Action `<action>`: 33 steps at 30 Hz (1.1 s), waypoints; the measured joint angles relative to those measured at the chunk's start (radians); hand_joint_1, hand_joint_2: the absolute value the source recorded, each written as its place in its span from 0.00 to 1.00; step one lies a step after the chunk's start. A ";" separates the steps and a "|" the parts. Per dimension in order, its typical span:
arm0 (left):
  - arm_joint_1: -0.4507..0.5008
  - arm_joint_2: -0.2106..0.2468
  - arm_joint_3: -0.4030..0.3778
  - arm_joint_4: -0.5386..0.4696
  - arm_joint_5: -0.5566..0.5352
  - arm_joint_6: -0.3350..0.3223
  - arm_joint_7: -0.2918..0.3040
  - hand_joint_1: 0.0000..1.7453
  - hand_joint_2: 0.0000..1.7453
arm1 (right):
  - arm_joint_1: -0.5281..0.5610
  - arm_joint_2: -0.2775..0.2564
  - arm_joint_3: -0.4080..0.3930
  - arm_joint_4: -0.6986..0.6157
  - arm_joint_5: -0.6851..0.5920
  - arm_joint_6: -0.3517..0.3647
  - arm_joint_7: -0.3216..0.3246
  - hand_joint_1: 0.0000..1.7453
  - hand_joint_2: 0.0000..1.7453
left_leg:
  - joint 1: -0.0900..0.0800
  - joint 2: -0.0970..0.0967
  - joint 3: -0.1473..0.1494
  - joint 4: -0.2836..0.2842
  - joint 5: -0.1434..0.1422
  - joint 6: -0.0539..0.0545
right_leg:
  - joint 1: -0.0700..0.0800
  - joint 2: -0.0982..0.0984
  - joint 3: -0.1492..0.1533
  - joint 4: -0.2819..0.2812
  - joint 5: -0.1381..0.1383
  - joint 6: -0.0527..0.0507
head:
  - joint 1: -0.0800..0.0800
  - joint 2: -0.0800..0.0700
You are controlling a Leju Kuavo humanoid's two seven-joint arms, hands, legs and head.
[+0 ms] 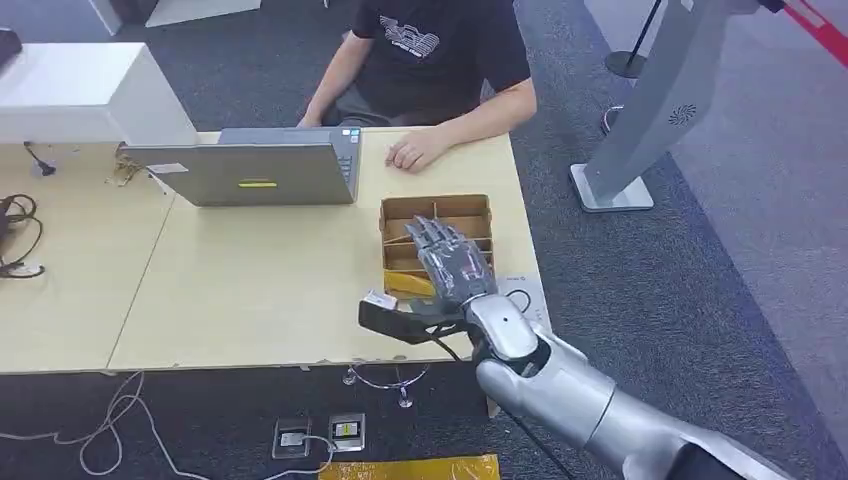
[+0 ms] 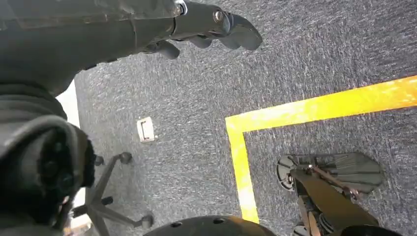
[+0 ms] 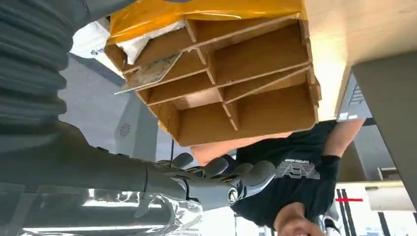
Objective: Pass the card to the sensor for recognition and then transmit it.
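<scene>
over the desk [image 1: 250,290], right hand [image 1: 450,262] spread flat and empty above the box [image 1: 437,208]; left hand [image 2: 206,27] hanging by the floor, curl unclear. card [image 3: 150,73] propped in a box slot: thin, stiff, likely slick, best pinched at its raised edge. dividers crowding it; laptop [image 1: 250,172] and person [image 1: 430,60] beyond.

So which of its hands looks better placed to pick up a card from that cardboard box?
The right hand, probably: it hovers open over the divided cardboard box on the table. The left hand hangs down by the carpeted floor, away from the box.
</scene>
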 joint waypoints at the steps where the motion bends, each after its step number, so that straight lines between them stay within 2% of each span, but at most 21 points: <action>1: 0.001 0.000 0.000 0.000 0.001 0.000 0.001 0.00 0.00 | 0.000 0.002 0.002 0.011 0.004 0.000 0.006 0.00 1.00 | 0.000 0.000 0.000 0.000 0.000 0.000 | 0.000 0.000 0.000 0.000 0.000 0.000 | 0.000 0.000; 15: 0.002 -0.001 0.001 0.006 0.010 0.000 0.010 0.00 0.00 | -0.013 0.019 0.011 0.122 0.084 0.000 0.053 0.00 1.00 | 0.000 0.000 0.000 0.000 0.000 0.000 | 0.000 0.000 0.000 0.000 0.000 0.000 | 0.000 0.000; 33: 0.002 -0.002 0.001 0.006 0.013 0.000 0.010 0.00 0.00 | -0.021 0.019 0.011 0.141 0.129 0.021 0.072 0.00 1.00 | 0.000 0.000 0.000 0.000 0.000 0.000 | 0.000 0.000 0.000 0.000 0.000 0.000 | 0.000 0.000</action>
